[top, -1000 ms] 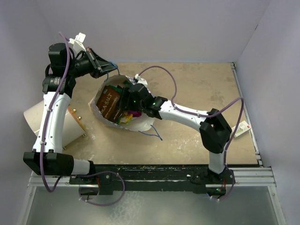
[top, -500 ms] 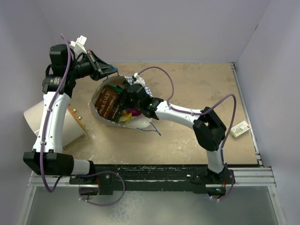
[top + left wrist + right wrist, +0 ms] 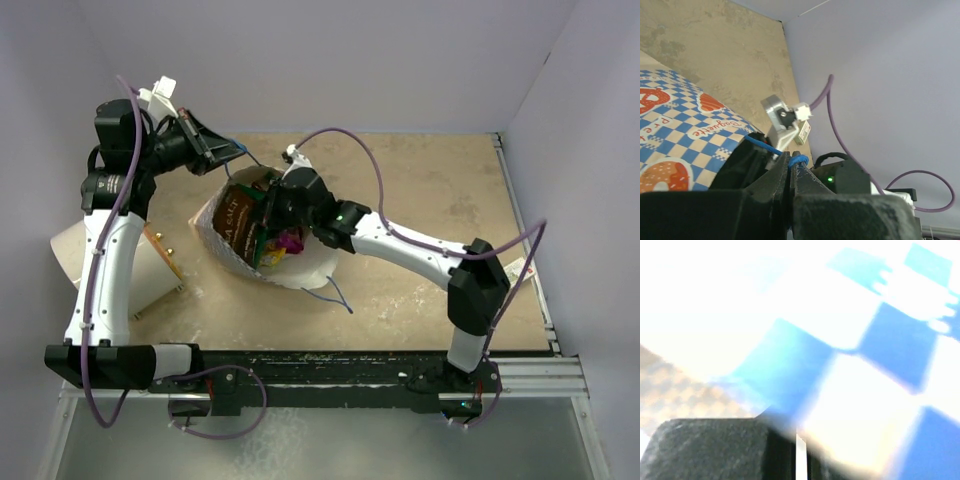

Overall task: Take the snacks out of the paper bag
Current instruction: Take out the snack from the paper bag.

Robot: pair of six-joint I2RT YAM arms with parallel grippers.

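Observation:
The paper bag [image 3: 303, 266] stands upright, mouth up toward the top camera, its blue checks [image 3: 675, 135] filling the lower left of the left wrist view. My left gripper [image 3: 236, 150] [image 3: 791, 159] is shut on its blue cord handle [image 3: 801, 160], holding the rim up at the far left. Inside lie the snacks: a brown packet [image 3: 234, 218] and green, yellow and purple packets [image 3: 283, 243]. My right gripper [image 3: 268, 214] [image 3: 799, 450] is down inside the bag over them, shut. Its view is a blur of blue-and-white checks, with a thin white sliver between the jaws. What it grips I cannot tell.
A white-and-tan round drum [image 3: 100, 265] stands left of the bag, by the left arm. A small white-green box [image 3: 519, 271] lies at the right edge, half hidden behind the right elbow. The bag's other blue cord [image 3: 335, 292] trails on the table in front.
My right gripper has closed inside the bag, and its elbow has swung right. The left gripper has kept the handle about where it was, holding the bag's mouth open.

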